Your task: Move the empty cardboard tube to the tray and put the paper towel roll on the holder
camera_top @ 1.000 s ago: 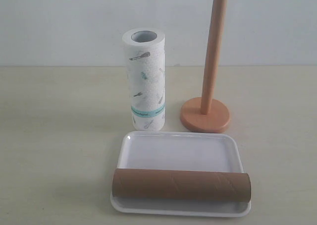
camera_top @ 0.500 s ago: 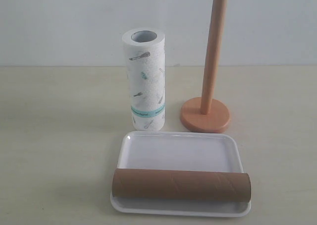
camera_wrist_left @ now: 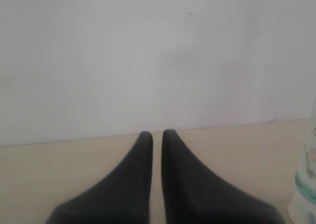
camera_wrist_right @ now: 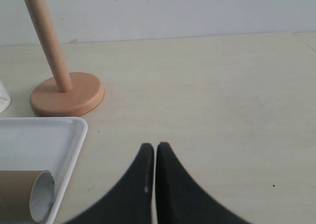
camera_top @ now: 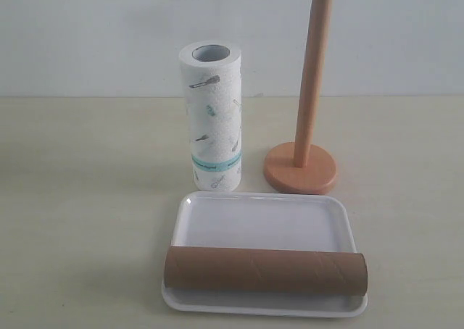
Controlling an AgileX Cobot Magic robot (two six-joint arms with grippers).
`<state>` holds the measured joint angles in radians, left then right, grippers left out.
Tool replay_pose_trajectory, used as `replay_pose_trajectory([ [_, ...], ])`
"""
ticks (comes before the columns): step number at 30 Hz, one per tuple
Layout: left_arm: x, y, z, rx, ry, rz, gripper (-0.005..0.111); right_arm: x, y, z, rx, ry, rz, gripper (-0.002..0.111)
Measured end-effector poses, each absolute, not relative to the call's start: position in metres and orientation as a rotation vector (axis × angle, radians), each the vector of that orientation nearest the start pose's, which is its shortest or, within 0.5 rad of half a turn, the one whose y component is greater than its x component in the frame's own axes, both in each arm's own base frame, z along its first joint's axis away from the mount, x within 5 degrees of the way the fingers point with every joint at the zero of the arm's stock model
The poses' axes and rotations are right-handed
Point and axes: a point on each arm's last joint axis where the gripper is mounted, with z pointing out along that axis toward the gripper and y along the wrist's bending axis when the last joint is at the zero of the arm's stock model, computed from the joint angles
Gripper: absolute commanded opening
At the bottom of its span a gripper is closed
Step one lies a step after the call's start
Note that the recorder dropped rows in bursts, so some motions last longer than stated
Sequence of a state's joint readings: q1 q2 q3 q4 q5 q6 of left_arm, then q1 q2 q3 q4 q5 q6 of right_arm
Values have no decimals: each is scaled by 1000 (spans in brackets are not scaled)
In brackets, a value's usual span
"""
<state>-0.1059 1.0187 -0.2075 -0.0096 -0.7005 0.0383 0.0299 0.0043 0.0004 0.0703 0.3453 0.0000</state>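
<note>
No change vs 1 s ago: brown cardboard tube (camera_top: 265,270) lies on white plastic tray (camera_top: 261,217); printed white paper towel roll (camera_top: 212,119) not yet on wooden dowel holder (camera_top: 310,90). My left fingers (camera_wrist_left: 140,177) & right fingers (camera_wrist_right: 143,182) nearly closed, empty.

Soft, even light filled the room, bright without glare. A faint shadow lay on the worktop (camera_top: 109,278) left of the tray (camera_top: 262,220). Close to the lenses, the left pincer (camera_wrist_left: 157,135) and right pincer (camera_wrist_right: 155,146) looked dark and blurred.
</note>
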Motion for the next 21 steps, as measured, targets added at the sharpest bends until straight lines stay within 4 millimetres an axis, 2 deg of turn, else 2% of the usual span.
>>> replay_pose_trajectory([
  [5,191,-24,228,154,1491,-62,6,54,4,182,17,1834,89,1],
  [11,192,-34,234,226,1410,-163,6,54,4,182,16,1834,88,1],
  [16,204,-56,235,473,1401,-263,6,54,4,182,16,1834,88,1],
  [21,233,-72,223,637,1467,-381,9,54,4,182,16,1834,88,1],
])
